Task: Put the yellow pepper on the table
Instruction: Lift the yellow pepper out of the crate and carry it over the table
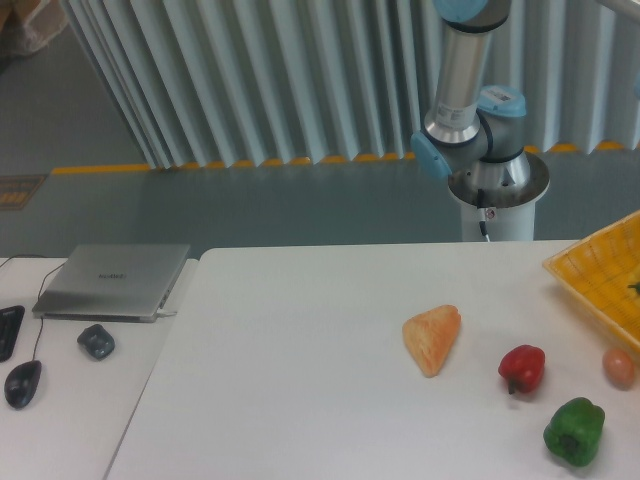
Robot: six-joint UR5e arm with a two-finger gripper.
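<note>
Sitting at the far left, on a lower side desk, are a black computer mouse (pixel 22 382), a small dark grey rounded object (pixel 96 341) and a closed silver laptop (pixel 112 281); its lid is carrying a small mark too blurred to read. Stretching rightward from there is the large white table with rounded corners (pixel 300 380). Lying toward its right half is a pale-orange wedge-shaped item (pixel 432 338), then a small red bell pepper (pixel 522 368), then a green bell pepper (pixel 574 431) near the front right corner, with a small tan egg-shaped object (pixel 619 367) at the right edge. Overhanging that right edge is the yellow mesh basket (pixel 598 275), cut off by the frame.

The yellow pepper is not showing anywhere; only a tiny dark speck is peeking in at the basket's cropped edge, too small to identify, so it is probably held in the gripper, above the basket. The grey-and-blue robot arm (pixel 462 80) is rising from its pedestal behind the table's back edge and leaving the frame at the top, so the gripper is out of sight and whether its fingers are spread or clamped cannot be told.

Judging by this, the carry out of the basket is the step in hand, and the pepper is not yet on the table. The next move is calling for a carry to bare tabletop.
</note>
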